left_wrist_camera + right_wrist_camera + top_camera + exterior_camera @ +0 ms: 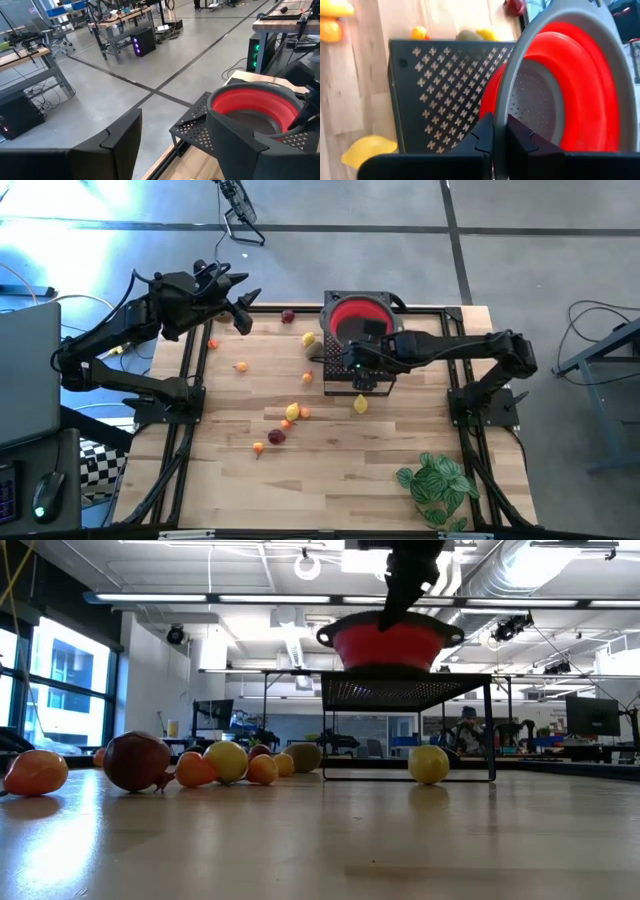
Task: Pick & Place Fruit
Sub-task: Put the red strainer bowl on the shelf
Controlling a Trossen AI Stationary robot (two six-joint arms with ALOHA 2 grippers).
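Partly hidden or cut off
Bowl [580,100] clipped by right wrist frame edge; plant [438,488] cropped at high view's bottom; fruit [305,756] behind others.

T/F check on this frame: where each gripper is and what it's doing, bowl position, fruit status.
1. The right gripper is shut on the red bowl's rim. True.
2. The red bowl sits on a black perforated stand. True.
3. The left gripper holds a fruit. False: it is open and empty, near the table's far left corner.
4. All fruit is in the bowl. False: pieces lie scattered on the table; none shows in the bowl.
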